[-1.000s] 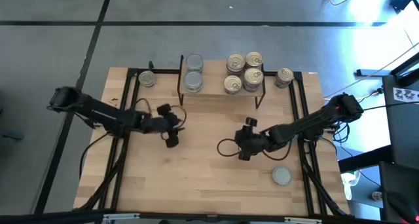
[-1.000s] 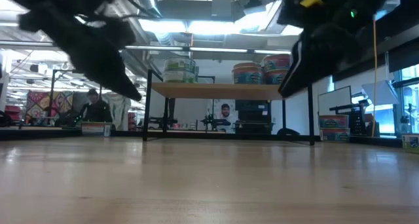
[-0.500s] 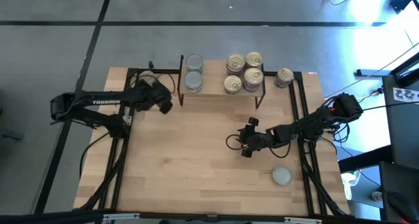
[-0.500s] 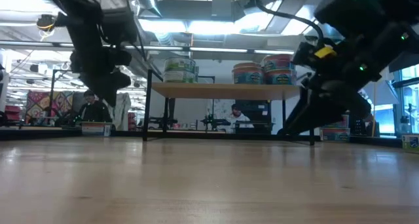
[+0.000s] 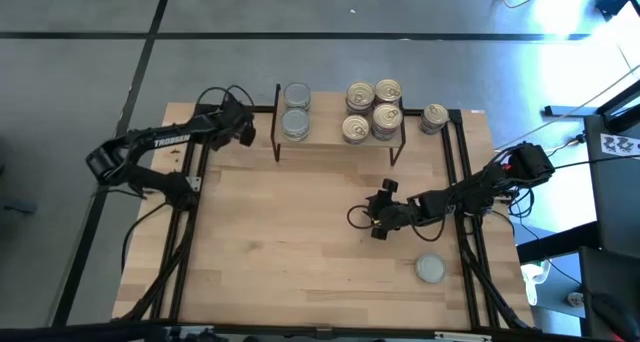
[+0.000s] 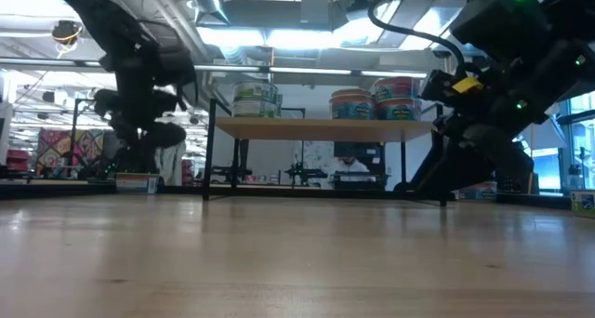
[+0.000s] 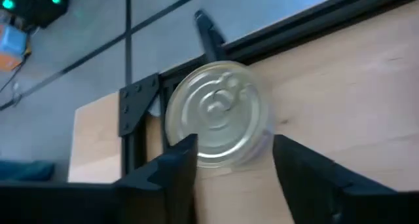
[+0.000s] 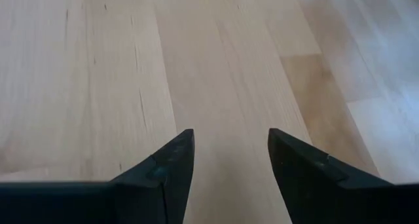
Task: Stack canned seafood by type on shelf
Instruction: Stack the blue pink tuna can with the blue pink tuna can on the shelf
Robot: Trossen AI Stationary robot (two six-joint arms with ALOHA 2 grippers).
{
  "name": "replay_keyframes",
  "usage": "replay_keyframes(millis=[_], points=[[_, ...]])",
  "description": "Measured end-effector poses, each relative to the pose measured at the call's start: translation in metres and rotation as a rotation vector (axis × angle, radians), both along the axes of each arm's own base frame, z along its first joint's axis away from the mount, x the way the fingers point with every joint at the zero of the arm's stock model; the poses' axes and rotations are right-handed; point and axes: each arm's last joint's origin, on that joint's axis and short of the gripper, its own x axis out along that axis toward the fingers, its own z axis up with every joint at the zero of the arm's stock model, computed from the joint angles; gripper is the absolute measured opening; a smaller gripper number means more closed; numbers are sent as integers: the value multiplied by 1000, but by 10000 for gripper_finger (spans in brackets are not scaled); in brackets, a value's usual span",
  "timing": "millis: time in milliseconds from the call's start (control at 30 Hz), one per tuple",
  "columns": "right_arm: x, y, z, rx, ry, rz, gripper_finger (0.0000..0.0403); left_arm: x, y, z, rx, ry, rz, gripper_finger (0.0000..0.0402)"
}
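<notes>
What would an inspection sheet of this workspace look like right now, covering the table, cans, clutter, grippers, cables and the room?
Surface: light wooden table, bare in the middle.
Job's things: shelf carries grey-lidded cans and gold-lidded cans; loose cans at far left, far right and near right.
Clutter: nothing seen.
Grippers: left gripper open above the far-left can; right gripper open over bare wood.
Cables: black loops by the right arm.
Surroundings: grey floor; lit room behind.

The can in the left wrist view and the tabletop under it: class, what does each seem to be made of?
The can looks like bare silvery metal: its lid is shiny, with pressed concentric rings. The tabletop looks like pale wood with a smooth matt finish: grain lines and joined planks show.
</notes>
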Motion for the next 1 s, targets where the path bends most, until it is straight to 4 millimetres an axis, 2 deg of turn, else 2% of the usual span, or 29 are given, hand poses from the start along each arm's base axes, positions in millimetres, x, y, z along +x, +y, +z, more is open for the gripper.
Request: replay_keyframes(millis=[100, 267, 567, 867, 1000], points=[[0, 0, 0, -1, 0, 0, 193, -5, 7, -4, -3, 9, 40, 152], [0, 0, 0, 0, -6, -1, 193, -2, 10, -4, 22, -27, 47, 93], [2, 0, 1, 5, -21, 0, 193, 2, 18, -11, 33, -23, 71, 7], [2, 0, 1, 8, -25, -3, 193, 4, 41, -22, -6, 9, 139, 2], [2, 1, 2, 13, -28, -5, 193, 7, 44, -26, 2, 33, 169, 4]])
